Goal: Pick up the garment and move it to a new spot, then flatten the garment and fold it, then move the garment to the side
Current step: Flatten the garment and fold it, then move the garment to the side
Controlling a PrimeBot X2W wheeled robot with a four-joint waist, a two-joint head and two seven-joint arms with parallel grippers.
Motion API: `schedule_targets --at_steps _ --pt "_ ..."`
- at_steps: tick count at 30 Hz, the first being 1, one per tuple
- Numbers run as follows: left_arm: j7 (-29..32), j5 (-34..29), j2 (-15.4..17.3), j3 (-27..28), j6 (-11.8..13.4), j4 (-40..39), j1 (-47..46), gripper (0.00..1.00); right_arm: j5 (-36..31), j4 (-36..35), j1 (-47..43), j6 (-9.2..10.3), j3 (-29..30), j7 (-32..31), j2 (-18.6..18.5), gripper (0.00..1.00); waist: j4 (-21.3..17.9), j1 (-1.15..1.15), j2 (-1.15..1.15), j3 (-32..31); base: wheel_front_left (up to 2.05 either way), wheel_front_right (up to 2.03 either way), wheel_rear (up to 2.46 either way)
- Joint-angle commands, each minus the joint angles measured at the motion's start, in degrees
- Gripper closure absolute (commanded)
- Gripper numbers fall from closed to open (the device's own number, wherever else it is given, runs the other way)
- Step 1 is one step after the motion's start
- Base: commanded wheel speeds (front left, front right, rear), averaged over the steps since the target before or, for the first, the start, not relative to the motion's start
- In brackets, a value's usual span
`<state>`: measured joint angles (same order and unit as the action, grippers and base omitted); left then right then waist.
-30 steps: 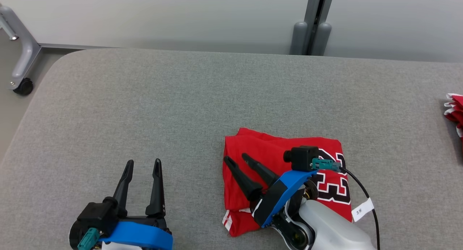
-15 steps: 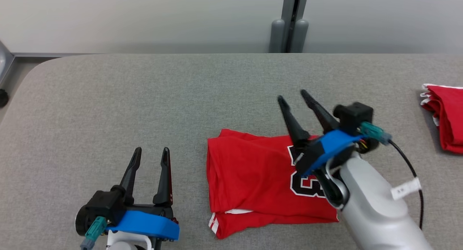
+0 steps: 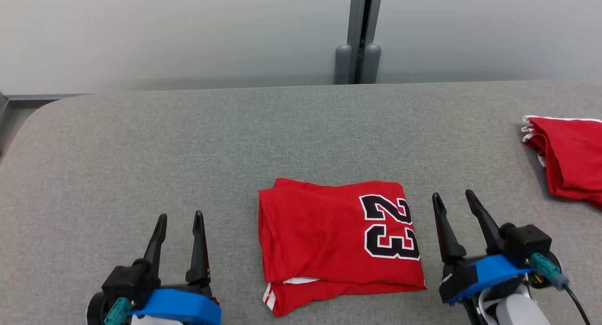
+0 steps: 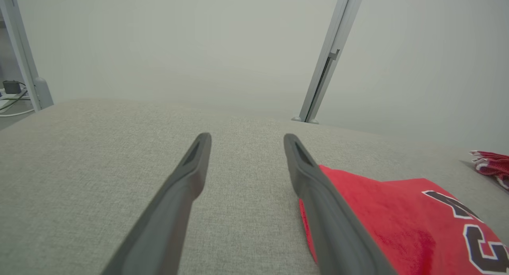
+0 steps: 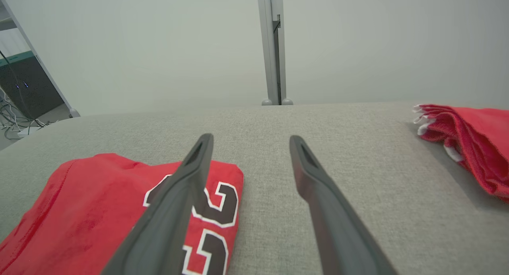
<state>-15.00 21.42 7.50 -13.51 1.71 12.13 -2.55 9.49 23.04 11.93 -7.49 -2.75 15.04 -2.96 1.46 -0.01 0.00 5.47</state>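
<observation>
- Head view shows the garment [image 3: 329,240], a red jersey folded into a rough rectangle, lying flat on the grey table [image 3: 188,141] at about 6 o'clock from the middle of the frame
- A black number 23 [image 3: 390,226] edged in white sits on the top layer toward the garment's 3 o'clock side, its digits turned sideways
- White trim [image 3: 270,300] peeks from a lower layer at the garment's 7 o'clock corner
- The left gripper [image 3: 180,215] is at 8 o'clock in that view, its jaws spread wide with nothing between them, pointing to 12 o'clock; it stands off the garment's 9 o'clock edge, clearly apart from the cloth
- The right gripper [image 3: 452,194] is at 4 o'clock, also spread wide and empty, leaning a little toward 11 o'clock; it is just beside the garment's 3 o'clock edge, with a strip of bare table between them
- A red cloth pile [image 3: 569,160] with white edging lies at 3 o'clock, cut by the frame, well apart from the garment
- A grey post [image 3: 360,33] rises behind the table at 12 o'clock against a pale wall
- Left wrist view has both fingers [image 4: 185,183] over bare table, with the garment at 4 o'clock, partly behind one finger
- Right wrist view puts the garment at 8 o'clock, one finger crossing the number, and the red cloth pile at 3 o'clock
- Neither gripper touches the table
</observation>
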Motion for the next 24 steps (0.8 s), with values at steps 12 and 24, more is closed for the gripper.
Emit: schedule_targets --at_steps 12,24 --pt "-0.25 -1.43 -1.56 3.46 -1.64 1.66 3.34 0.0 0.51 -3.66 -6.0 0.0 0.98 0.18 0.07 0.0 -0.08 0.01 0.0 -1.42 0.0 0.0 0.0" --pt "-0.25 -2.43 -2.21 4.49 -2.65 3.66 2.55 0.0 0.79 -3.27 -5.76 0.0 0.48 0.18 0.07 0.0 0.07 0.01 0.0 -1.45 0.0 0.0 0.0"
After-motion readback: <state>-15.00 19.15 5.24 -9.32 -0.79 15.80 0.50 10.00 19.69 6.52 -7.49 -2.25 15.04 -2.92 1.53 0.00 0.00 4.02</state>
